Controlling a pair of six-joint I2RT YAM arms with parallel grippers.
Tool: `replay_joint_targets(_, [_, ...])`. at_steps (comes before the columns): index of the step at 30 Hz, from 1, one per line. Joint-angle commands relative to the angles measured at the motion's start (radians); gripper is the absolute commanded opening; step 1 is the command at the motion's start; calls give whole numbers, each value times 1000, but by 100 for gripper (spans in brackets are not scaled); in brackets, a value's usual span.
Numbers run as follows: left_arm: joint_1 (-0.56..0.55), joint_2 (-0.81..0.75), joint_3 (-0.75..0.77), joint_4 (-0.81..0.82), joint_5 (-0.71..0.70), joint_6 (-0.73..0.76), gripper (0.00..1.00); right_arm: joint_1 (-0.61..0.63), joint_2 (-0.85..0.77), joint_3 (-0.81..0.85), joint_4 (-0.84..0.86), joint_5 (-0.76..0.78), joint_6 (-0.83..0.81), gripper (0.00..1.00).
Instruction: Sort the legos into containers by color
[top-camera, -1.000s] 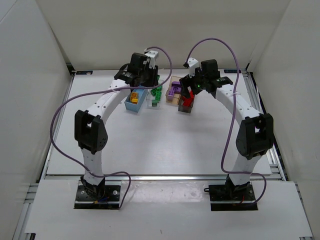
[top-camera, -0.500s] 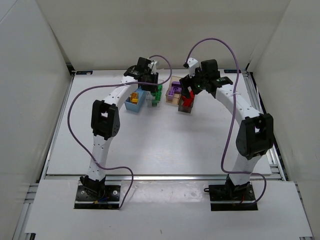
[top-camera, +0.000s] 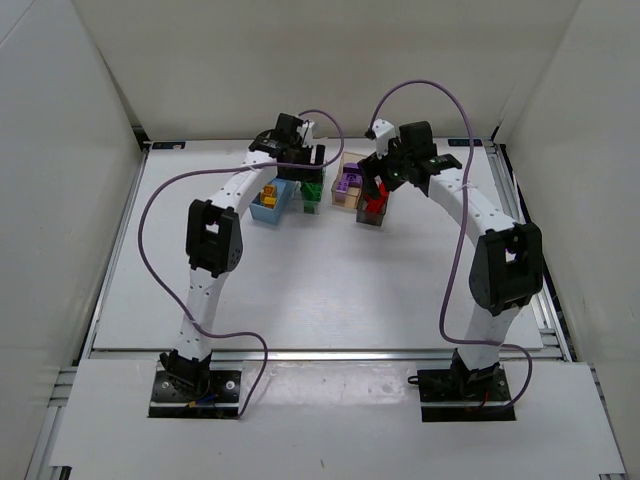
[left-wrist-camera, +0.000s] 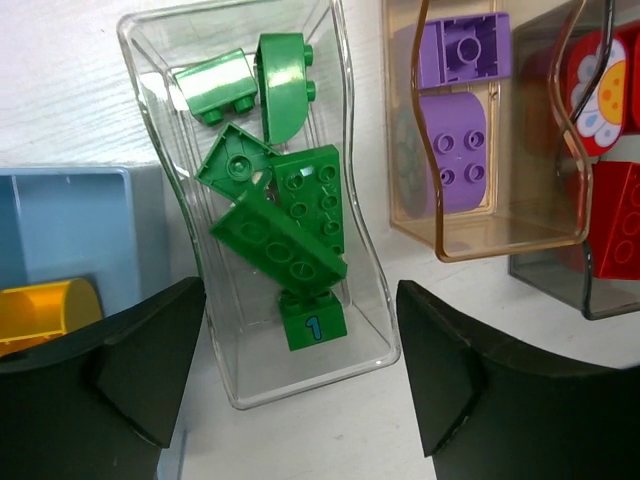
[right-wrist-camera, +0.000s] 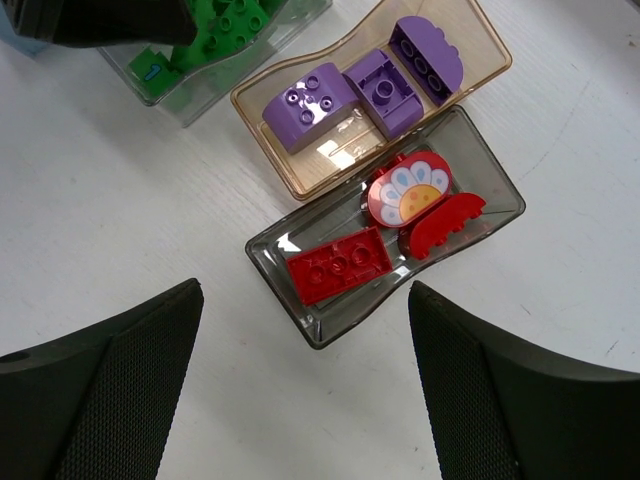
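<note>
My left gripper (left-wrist-camera: 300, 290) hung with its fingers (left-wrist-camera: 150, 370) spread wide and nothing between them. The clear bin (left-wrist-camera: 365, 300) lay in the gap, its near end between the two tips and the rest running away ahead of them. Inside was a heap of green bricks (left-wrist-camera: 290, 215). The one closest to the fingertips was a small block marked with a 1.

Outside the left finger sat the light blue bin (left-wrist-camera: 70, 215), just beside the clear one. It held an orange-yellow brick (left-wrist-camera: 40, 310), partly hidden behind that finger. Ahead of the right finger and off to its outer side stood the peach-tan bin (left-wrist-camera: 500, 235) with purple bricks (left-wrist-camera: 450, 150) in it. Beyond that was the dark grey bin (left-wrist-camera: 600, 300), holding red bricks (left-wrist-camera: 615, 215).

My right gripper (right-wrist-camera: 302, 290) was likewise opened wide and empty. The dark grey bin lay on the white table (right-wrist-camera: 120, 180) just ahead of the gap between its fingers. The flat red plate (right-wrist-camera: 340, 265) was nearest the tips. Farther off were the round piece with a flower print (right-wrist-camera: 410, 190) and the red arched piece (right-wrist-camera: 445, 222), touching each other.

The peach-tan bin lay alongside on the far side, with three purple bricks in a row. The clear bin was past it towards the left finger's side, with the other arm's dark finger over its far end. From above, both grippers hung over the row of bins.
</note>
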Motion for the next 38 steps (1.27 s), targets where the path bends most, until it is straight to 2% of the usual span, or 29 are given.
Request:
replay_joint_targets(1, [3,-84,69,14,-12,9,89,-1,0,38,23,16,-16,87])
replay_joint_targets(4, [19,-174,83,7,40,46,99,-3,-18,32,29,33,-16,87])
replay_joint_targets(8, [26,-279,65,-99,-11,133,100,-18,-55,5,23,44,-15,87])
replay_joint_targets(12, [71,-372,-15,-202,-33,144,99,-107,-90,-29,-38,7,25,87])
replay_joint_targets(15, [153,-493,-226,-179,-26,144,99,-211,-122,-87,-57,-43,39,87])
replay_joint_targets(16, [184,-529,-350,-146,3,144,99,-239,-129,-122,-58,-63,33,87])
replay_joint_targets(17, [247,-565,-410,-127,37,144,99,-264,-142,-138,-69,-76,18,87])
replay_joint_targets(19, [304,-653,-521,-78,53,144,99,-333,-149,-162,-101,-162,-13,87])
replay_joint_targets(21, [350,-699,-659,-52,2,178,99,-423,-156,-191,-146,-211,-64,87])
replay_joint_targets(26, [390,-834,-933,39,-64,239,100,-511,-185,-274,-195,-271,-176,87])
replay_joint_targets(30, [434,-899,-1061,94,-99,264,99,-584,-219,-336,-216,-309,-210,87])
replay_joint_targets(38, [488,-890,-1135,106,-119,254,100,-627,-247,-386,-213,-314,-242,87])
